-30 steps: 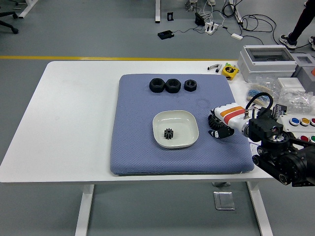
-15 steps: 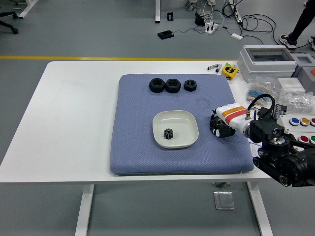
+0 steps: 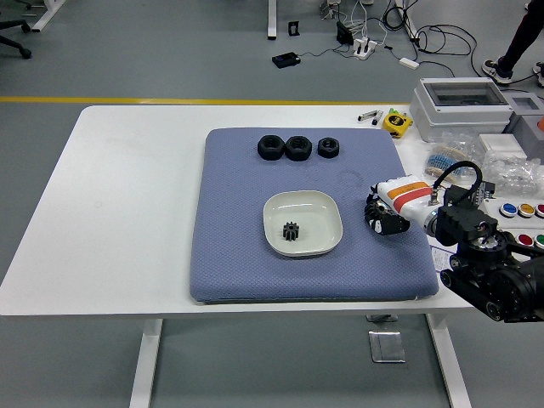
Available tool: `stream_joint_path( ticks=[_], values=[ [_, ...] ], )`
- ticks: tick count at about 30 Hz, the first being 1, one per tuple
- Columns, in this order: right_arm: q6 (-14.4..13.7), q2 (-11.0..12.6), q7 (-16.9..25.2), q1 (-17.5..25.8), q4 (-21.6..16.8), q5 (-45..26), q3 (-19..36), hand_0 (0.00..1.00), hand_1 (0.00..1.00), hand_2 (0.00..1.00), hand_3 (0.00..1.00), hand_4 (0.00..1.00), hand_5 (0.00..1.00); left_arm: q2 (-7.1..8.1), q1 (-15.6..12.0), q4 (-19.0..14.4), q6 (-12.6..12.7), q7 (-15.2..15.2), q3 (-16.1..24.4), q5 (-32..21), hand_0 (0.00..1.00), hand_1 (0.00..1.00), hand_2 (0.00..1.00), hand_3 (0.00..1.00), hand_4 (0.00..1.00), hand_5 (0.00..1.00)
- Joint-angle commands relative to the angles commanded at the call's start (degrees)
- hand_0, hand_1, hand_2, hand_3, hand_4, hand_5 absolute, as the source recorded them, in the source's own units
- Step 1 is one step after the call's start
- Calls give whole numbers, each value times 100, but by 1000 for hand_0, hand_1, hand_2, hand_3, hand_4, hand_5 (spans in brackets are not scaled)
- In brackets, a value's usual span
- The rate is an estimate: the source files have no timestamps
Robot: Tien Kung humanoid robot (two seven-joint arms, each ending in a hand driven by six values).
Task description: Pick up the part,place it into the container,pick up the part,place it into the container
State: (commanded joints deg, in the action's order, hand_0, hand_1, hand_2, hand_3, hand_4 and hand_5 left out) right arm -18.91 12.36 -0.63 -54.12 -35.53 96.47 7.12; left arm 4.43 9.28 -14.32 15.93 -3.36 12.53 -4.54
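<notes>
A white square dish [image 3: 303, 207] sits in the middle of the blue mat [image 3: 238, 246], with a small black gear [image 3: 292, 230] lying inside it. Three black nut-like parts [image 3: 297, 147] stand in a row at the mat's far edge. My right hand [image 3: 380, 214] hovers over the mat's right side, just right of the dish, its black fingers curled around another small black gear. The left arm does not appear.
A grey box [image 3: 461, 108], a yellow tape measure [image 3: 396, 122], bags of small parts [image 3: 510, 166] and a panel with coloured buttons [image 3: 520, 209] crowd the table's right end. The left half of the white table [image 3: 127, 204] is bare.
My right hand has drawn slightly back to the right and upward, away from the dish. The gear in the dish and the three black parts have not moved.
</notes>
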Motion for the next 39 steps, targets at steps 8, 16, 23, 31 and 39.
stream_joint_path(
  ticks=[8, 16, 23, 31, 39],
  values=[
    [-83, 144, 19, 27, -295, 22, 199, 21, 211, 346, 479, 556, 421, -5, -20, 3, -1, 7, -3, -20, 596, 587, 666, 593, 581, 574],
    [-146, 315, 12, 44, -845, 152, 372, 18, 213, 344, 479, 549, 422, -4, -29, 8, -1, 7, -7, -26, 596, 587, 665, 593, 581, 576],
    [-155, 458, -49, 60, -1446, 398, 529, 16, 208, 342, 480, 538, 412, -2, -34, 13, -2, 24, -23, -71, 597, 584, 664, 593, 581, 575],
    [-270, 284, -122, 34, -2016, 544, 604, 16, 207, 341, 481, 535, 410, 1, -33, 17, 5, 10, -10, -40, 596, 584, 667, 593, 581, 575],
    [-278, -126, -240, 93, -2024, 695, 606, 15, 216, 365, 485, 539, 405, 15, -22, 19, 10, 35, -36, -79, 594, 582, 667, 593, 581, 575]
  ],
)
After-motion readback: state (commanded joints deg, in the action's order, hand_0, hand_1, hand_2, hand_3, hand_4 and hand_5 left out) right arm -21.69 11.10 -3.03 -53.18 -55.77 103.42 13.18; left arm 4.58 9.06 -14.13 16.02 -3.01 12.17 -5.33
